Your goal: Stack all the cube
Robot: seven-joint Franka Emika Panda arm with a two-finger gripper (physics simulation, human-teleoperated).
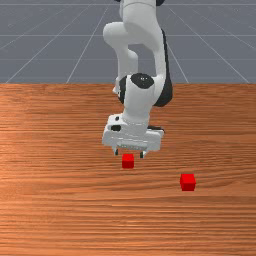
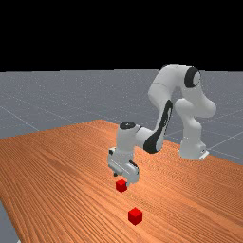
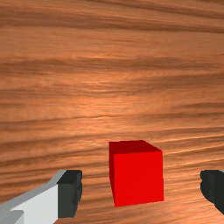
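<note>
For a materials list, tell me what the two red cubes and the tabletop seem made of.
Both cubes, under the pincer and apart from it: perhaps painted wood or plastic, matte; flat, even red, no grain or glints.

Tabletop: apparently wood, perhaps lightly varnished; orange-brown with streaky grain and a soft pale sheen.

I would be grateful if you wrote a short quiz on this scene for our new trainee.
1. Multiple choice: in the front view, where is the red cube farther from the gripper?
A) To the front view's left of the nearer cube
B) To the front view's right of it
C) On top of it
2. True or false: the gripper is shut on the nearer cube.
3. Fill in the blank: both cubes have the colour ____.

Key: 1. B; 2. False; 3. red
</note>
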